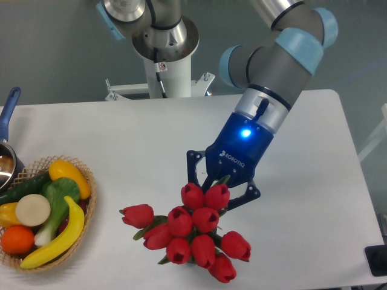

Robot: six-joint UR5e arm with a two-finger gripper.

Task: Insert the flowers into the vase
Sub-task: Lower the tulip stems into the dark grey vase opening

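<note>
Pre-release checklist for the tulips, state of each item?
1. Tool gripping tulips: cannot tell, buds hide the fingertips.
2. Vase in view: not ok, the bunch covers where it would be.
3. Stems inside the vase mouth: cannot tell, hidden.
4. Bunch clear of basket: ok, a gap of bare table lies between them.
5. Bunch intact: ok, one bud sticks out to the side.

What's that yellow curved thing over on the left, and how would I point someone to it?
Start at the white table and go to its left edge, where a woven basket holds toy fruit and vegetables. Along the basket's right side lies a banana, long and curved. A yellow pepper sits above it, but that one is short and plump, while the banana is slim and bowed.
</note>
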